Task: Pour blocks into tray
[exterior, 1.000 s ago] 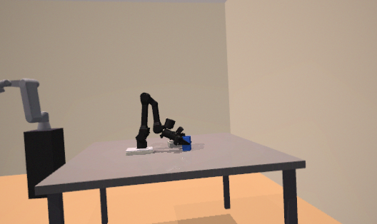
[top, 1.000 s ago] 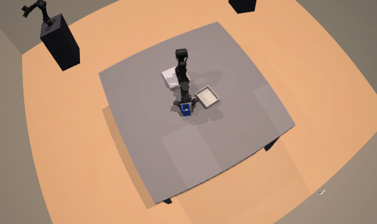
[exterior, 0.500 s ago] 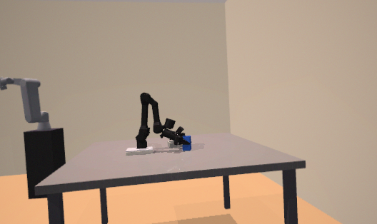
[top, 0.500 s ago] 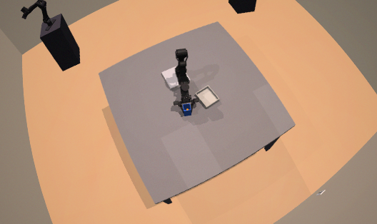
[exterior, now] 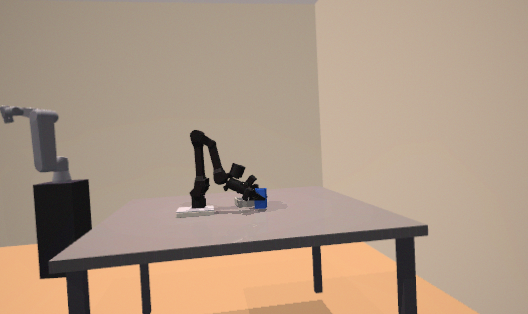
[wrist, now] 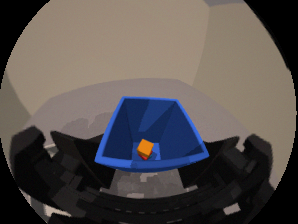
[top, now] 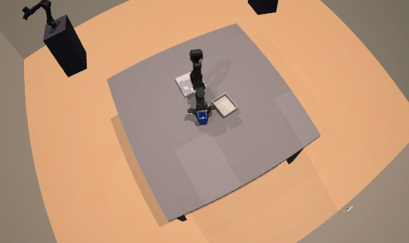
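Observation:
A blue square cup (top: 203, 121) (exterior: 261, 191) (wrist: 165, 117) stands upright, its bottom at or just above the table top; the exact gap is too small to tell. An orange block (wrist: 145, 147) lies inside, with a bit of a red block (wrist: 144, 157) under it; any others are hidden. My gripper (top: 202, 115) (exterior: 260, 197) (wrist: 147, 127) is shut on the cup, one finger on each side. The shallow, pale tray (top: 225, 104) (exterior: 240, 202) is empty and sits to the right of the gripper in the top view, apart from the cup.
The grey table (top: 155, 116) (exterior: 315, 215) holds my arm's white base plate (top: 185, 86) (exterior: 195, 212), behind the gripper. Other arms stand on black pedestals (top: 65, 48) (exterior: 62, 225) off the table.

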You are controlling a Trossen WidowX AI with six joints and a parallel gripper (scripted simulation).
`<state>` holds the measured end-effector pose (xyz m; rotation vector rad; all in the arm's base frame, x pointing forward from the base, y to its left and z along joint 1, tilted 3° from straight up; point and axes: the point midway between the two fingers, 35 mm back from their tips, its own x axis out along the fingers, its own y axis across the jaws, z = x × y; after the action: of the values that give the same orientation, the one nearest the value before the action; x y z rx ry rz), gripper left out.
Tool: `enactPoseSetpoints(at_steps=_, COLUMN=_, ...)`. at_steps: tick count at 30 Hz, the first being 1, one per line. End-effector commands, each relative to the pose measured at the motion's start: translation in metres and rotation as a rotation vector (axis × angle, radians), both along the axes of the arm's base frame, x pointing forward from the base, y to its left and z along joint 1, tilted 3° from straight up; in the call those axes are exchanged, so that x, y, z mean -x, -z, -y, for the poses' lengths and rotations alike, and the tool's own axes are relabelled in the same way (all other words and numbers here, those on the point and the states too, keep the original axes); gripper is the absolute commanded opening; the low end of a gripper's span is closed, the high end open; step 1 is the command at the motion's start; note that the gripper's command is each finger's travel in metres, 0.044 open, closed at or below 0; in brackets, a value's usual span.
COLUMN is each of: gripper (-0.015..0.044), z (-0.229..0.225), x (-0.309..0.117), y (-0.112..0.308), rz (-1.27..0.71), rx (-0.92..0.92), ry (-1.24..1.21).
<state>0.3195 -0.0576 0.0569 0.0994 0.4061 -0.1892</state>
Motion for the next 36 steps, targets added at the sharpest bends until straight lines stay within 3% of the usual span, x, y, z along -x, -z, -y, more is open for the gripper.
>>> enactPoseSetpoints(at_steps=1, gripper=0.0000, z=0.000, x=-0.002, y=-0.010, rz=0.011, rx=0.002, ry=-0.006)
enactPoseSetpoints(at_steps=28, gripper=0.0000, z=0.001, x=-0.003, y=-0.044, rz=0.012, rx=0.003, ry=-0.009)
enactPoseSetpoints(at_steps=36, gripper=0.0000, z=-0.036, x=-0.006, y=-0.050, rz=0.018, rx=0.005, ry=-0.127)
